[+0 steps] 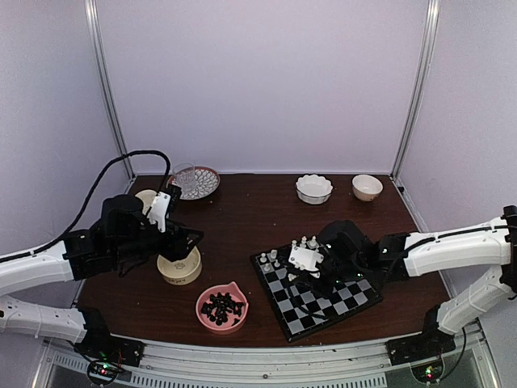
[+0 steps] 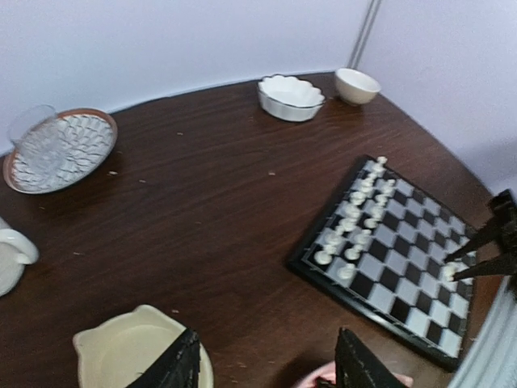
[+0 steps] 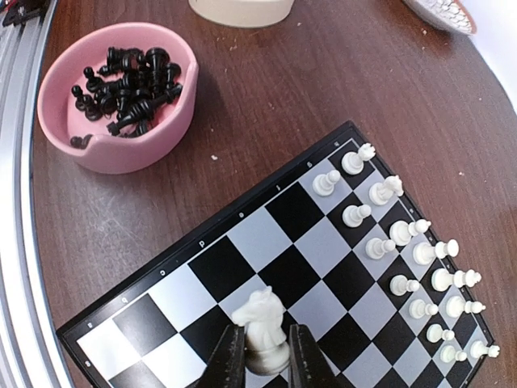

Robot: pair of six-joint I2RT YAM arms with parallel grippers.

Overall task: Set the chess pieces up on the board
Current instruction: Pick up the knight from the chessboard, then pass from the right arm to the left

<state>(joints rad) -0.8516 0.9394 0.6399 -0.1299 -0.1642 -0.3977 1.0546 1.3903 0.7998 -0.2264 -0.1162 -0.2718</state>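
right gripper (image 3: 262, 349) pinching white knight (image 3: 258, 311) over mid-board | left gripper (image 2: 266, 365) spread, empty | board (image 3: 241, 213): white chess pieces (image 3: 404, 242) in two edge rows | tip: carry high, set down upright, square-centred, clear of neighbours

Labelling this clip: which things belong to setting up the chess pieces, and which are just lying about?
Job: board, white pieces on it, white knight in right gripper, pink bowl, black pieces.
Lying about: patterned plate, scalloped bowl, small cream bowl.

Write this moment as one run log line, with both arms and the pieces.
right fingers: shut on white knight over board | left fingers: open above cream bowl | black pieces: in pink bowl
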